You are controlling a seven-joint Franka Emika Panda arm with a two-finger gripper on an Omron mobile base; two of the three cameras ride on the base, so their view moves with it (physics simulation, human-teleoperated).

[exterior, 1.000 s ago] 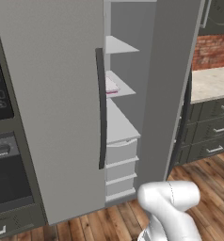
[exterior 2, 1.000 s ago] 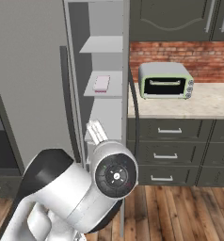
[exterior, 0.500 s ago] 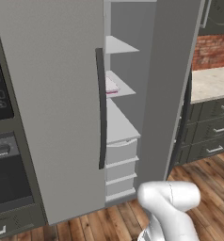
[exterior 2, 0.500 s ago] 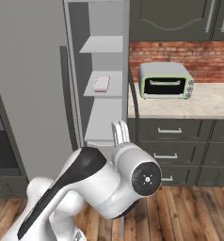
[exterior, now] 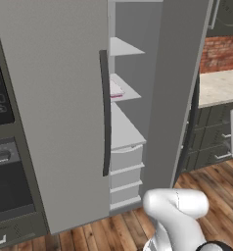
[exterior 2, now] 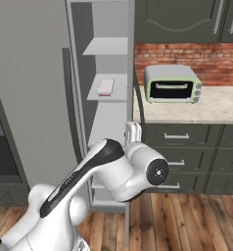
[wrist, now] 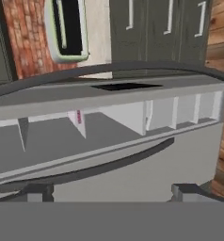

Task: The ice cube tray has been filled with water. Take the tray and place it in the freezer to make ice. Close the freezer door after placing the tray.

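Observation:
The ice cube tray [exterior 2: 106, 87], a thin pale slab with pink edges, lies flat on a middle white shelf inside the open freezer [exterior 2: 79, 59]. It also shows on that shelf as the ice cube tray [exterior: 116, 90], and as a thin pink strip, the ice cube tray [wrist: 78, 116], in the rolled hand view. The freezer door [exterior: 177, 73] stands swung wide open, seen nearly edge-on as the freezer door [exterior 2: 131, 59], with its dark curved handle [wrist: 109, 70] facing the counter side. My gripper [wrist: 111, 192] is open and empty, close in front of the door's edge and away from the tray.
The freezer's other grey door [exterior: 55, 98] is shut, and a dark oven [exterior: 1, 166] stands to its left. A green toaster oven [exterior 2: 172, 84] sits on the counter [exterior 2: 211, 110] just right of the open door. Grey drawers [exterior 2: 187, 142] lie below. The floor is wood.
My arm's elbow has swung right and upward toward the open door's edge. The tray stays on its shelf, the door has not moved, and the gripper remains open.

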